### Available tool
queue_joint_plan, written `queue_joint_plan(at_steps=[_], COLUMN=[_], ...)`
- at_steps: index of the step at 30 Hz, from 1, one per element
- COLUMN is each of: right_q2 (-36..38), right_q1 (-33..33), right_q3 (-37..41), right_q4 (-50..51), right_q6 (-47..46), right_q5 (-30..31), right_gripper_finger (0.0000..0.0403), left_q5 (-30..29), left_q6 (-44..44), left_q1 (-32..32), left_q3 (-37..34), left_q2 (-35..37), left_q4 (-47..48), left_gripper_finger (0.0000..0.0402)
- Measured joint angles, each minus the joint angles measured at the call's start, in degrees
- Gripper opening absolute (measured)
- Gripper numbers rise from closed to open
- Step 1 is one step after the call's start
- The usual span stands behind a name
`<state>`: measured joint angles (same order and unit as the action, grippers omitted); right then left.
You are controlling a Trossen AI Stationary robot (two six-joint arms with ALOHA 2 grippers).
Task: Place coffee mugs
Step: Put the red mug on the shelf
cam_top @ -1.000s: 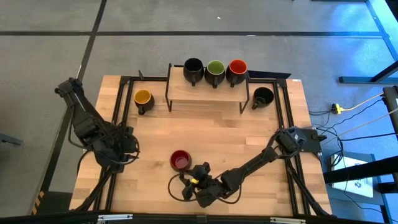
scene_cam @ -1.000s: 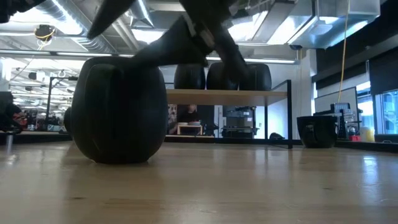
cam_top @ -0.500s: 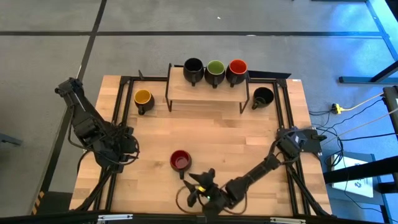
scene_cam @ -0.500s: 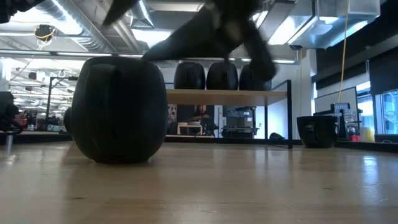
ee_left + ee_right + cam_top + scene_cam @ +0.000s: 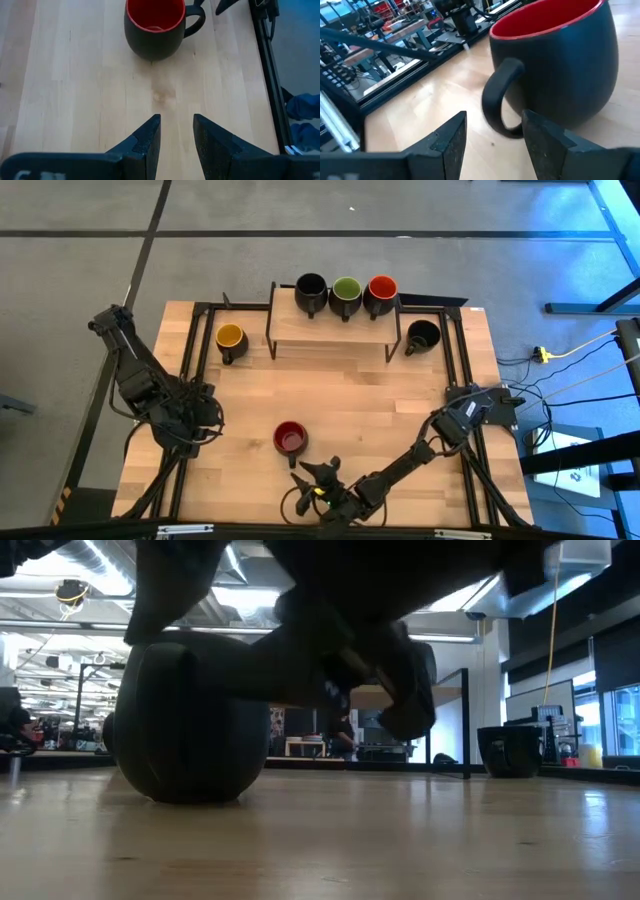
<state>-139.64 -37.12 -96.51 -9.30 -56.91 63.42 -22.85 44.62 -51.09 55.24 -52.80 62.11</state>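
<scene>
Red-lined and upright, one coffee mug (image 5: 290, 438) stands alone on the bare middle boards of the wooden table (image 5: 350, 395), with open wood all round it. The right gripper (image 5: 318, 477) sits low near the table's front edge, just beside the mug's handle (image 5: 501, 102), fingers parted and empty. The left gripper (image 5: 200, 415) waits by the left edge, fingers slightly apart, holding nothing. Three mugs line the raised shelf (image 5: 335, 325) at the back; a yellow-lined mug (image 5: 230, 338) and a black-lined mug (image 5: 422, 334) flank it.
</scene>
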Motion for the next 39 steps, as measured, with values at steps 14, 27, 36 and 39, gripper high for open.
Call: queue_joint_plan(at_steps=[14, 27, 36, 39], right_q2=[-0.26, 0.31, 0.35, 0.35], right_q1=[1.88, 2.56, 4.73, 5.17], right_q3=[0.02, 0.02, 0.02, 0.02], right_q4=[-1.03, 6.80, 8.21, 8.23], right_q6=[4.85, 4.94, 4.93, 4.92], right_q5=[1.57, 6.39, -1.51, -1.57], right_gripper_finger=[0.0179, 0.0179, 0.0158, 0.0109], left_q5=[-3.09, -3.45, -3.45, -3.24], left_q6=[0.42, 0.46, 0.39, 0.33], left_q1=[0.04, 0.06, 0.06, 0.06], left_q3=[0.00, 0.00, 0.00, 0.00], left_q2=[0.00, 0.00, 0.00, -0.02], left_q4=[-0.04, -0.04, -0.07, -0.07], left_gripper_finger=[0.0110, 0.0110, 0.0110, 0.0110])
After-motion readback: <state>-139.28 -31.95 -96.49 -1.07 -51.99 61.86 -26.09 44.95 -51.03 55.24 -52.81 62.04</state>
